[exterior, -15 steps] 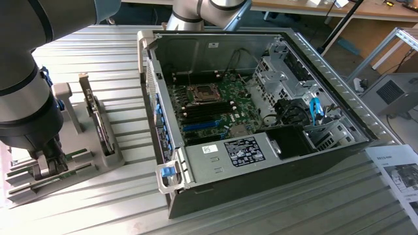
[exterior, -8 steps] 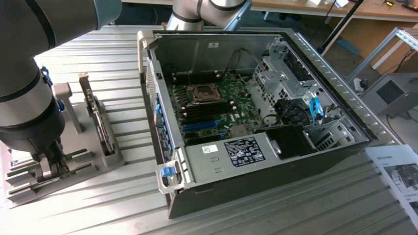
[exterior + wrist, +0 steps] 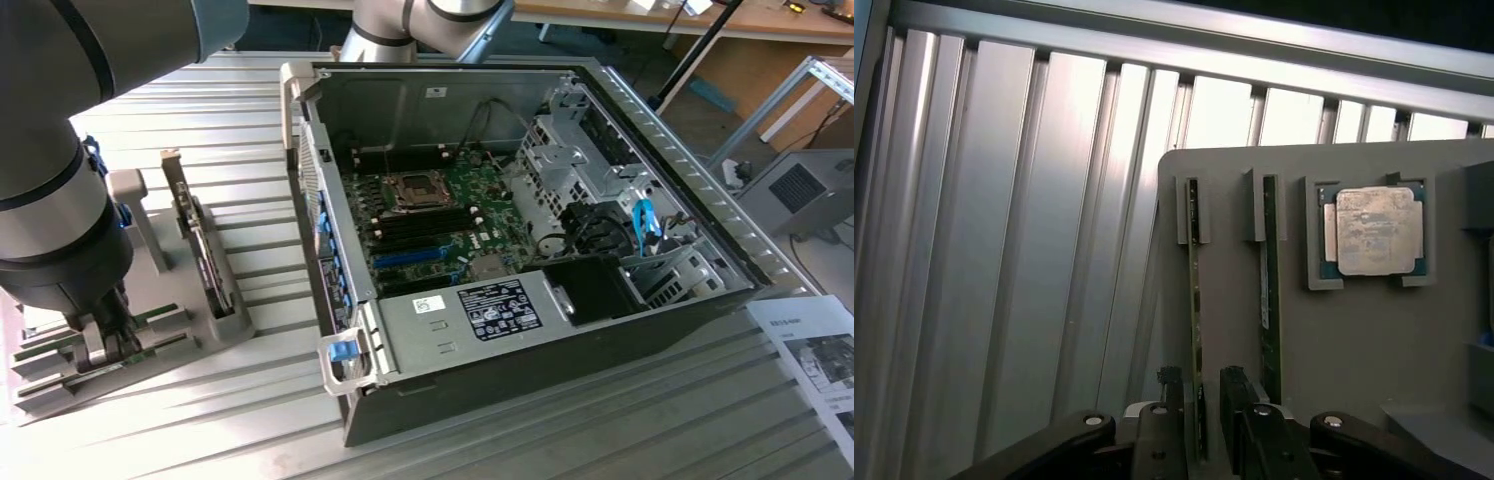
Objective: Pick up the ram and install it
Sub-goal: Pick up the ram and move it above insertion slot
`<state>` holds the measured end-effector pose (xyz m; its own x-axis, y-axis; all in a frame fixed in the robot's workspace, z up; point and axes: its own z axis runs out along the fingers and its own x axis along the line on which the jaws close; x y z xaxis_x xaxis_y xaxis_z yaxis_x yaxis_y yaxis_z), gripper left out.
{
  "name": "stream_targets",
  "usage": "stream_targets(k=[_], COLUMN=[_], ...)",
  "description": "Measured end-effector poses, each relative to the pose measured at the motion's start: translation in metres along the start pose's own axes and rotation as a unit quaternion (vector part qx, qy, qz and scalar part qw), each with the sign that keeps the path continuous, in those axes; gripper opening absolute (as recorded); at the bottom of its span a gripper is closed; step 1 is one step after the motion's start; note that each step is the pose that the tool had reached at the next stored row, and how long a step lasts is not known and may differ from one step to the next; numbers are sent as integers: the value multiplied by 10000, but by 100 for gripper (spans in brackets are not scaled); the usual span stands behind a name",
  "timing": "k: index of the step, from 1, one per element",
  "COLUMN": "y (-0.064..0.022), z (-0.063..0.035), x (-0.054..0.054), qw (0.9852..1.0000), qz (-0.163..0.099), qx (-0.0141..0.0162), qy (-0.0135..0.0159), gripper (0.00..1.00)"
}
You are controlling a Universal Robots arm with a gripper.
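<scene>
The arm (image 3: 54, 200) reaches down over a grey holder (image 3: 1229, 300) that lies on the ribbed metal surface (image 3: 1004, 260), toward the surface's edge at the exterior view's left; the open computer case (image 3: 534, 378) lies on its side near the middle of the same surface, apart from the holder.

In the wrist view two green sticks stand on edge in the holder, side by side and parallel, each with one end held in a small grey clip; the ram (image 3: 1195, 320) is the one nearer the holder's edge. The second stick (image 3: 1270, 300) is just beside it, between it and the square silvery CPU (image 3: 1374, 232) seated in its own recess.

The fingers (image 3: 1172, 405) are apart and straddle the ram near its middle, one dark finger on each side; one finger is just beside the board (whether it touches I cannot tell), while a visible gap separates the other from it; the ram sits in its slot in the holder, not lifted.

In the exterior view a bracket-ended expansion card (image 3: 200, 245) stands upright in the holder, between the arm and the case. Inside the case the green motherboard (image 3: 461, 200) faces up, with the CPU socket (image 3: 414, 187) and long black slots (image 3: 427, 228) just beside it; a printed sheet (image 3: 817, 365) lies near the surface's edge at the exterior view's right.
</scene>
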<state>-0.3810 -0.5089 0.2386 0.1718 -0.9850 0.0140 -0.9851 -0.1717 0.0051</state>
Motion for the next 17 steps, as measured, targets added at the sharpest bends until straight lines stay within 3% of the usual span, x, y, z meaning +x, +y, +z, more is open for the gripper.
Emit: stream_targets(k=[17], y=[0], z=[2], x=[0], qw=[9999], qz=[-144], qx=[3], qy=[1], gripper=[29])
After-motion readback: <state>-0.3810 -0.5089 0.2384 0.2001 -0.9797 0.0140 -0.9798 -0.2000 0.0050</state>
